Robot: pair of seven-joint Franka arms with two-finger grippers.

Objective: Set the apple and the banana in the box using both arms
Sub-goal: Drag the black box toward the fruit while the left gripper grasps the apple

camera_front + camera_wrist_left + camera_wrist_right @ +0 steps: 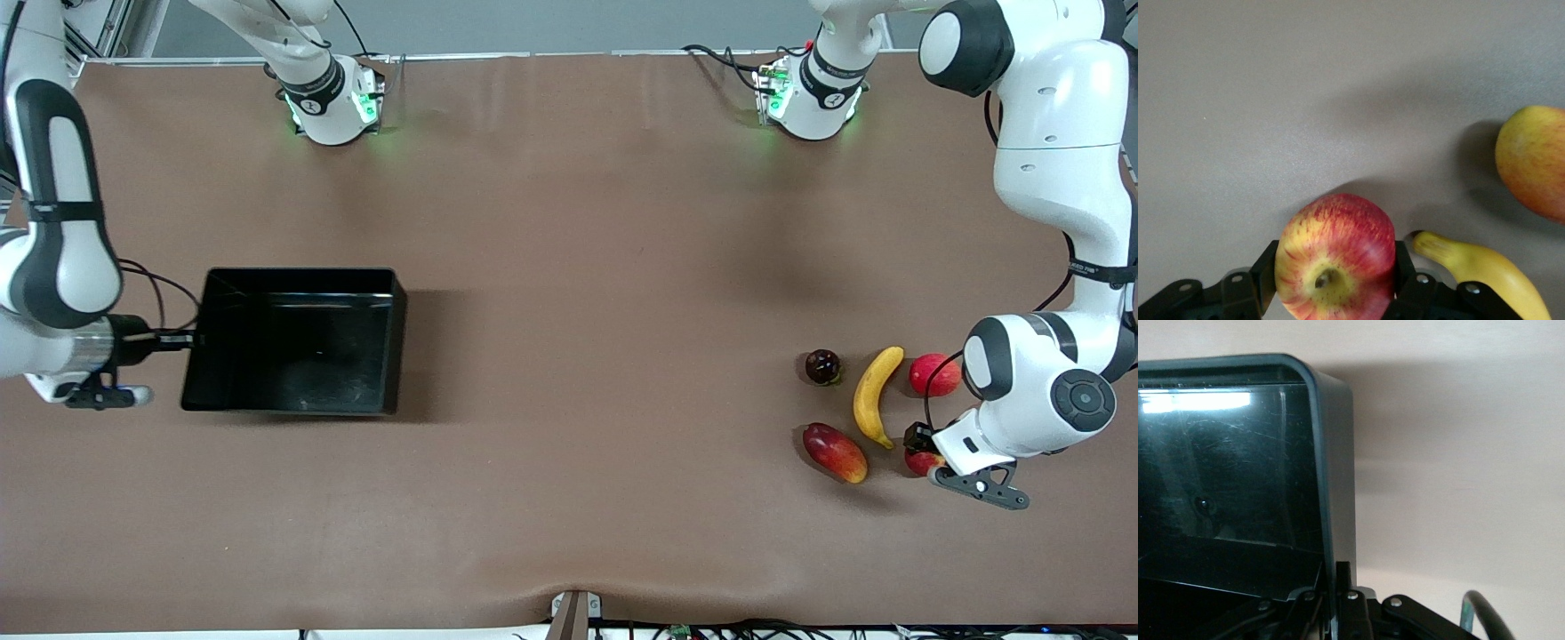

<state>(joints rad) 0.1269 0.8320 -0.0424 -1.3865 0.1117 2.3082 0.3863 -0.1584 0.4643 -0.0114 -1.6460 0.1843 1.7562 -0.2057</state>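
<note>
- Apple [1335,257] down on the table [569,311] at the left arm's end, nearest the front camera of the fruit there, just beside the lower tip of the banana [876,396]
- Left tool [920,449] low at the apple, one finger [1265,273] against each side of it, jaws partly apart and closed around the fruit; apple resting on the table, stem dimple facing the wrist camera
- Banana lying on the table, curved, lengthwise toward the front camera, between a dark round fruit [823,365] and a smooth red round fruit [933,374]
- Red-and-yellow mango-like fruit [835,452] nearer the front camera than the dark fruit, beside the banana's lower end, apart from it
- Box [298,404] well apart from the fruit, at the right arm's end of the table, black, open-topped, nothing visible inside
- Right tool [182,338] at the box's short wall toward the right arm's end, fingers [1345,587] together, clamped on the rim of that wall; in the right wrist view, wall edge running up from between the fingers, glossy inner face reflecting a light strip
- Right arm [53,258] reaching in from the edge of the front view, wrist level with the box rim
- Left arm [1049,222] bent down over the fruit group, wrist beside the smooth red fruit
</note>
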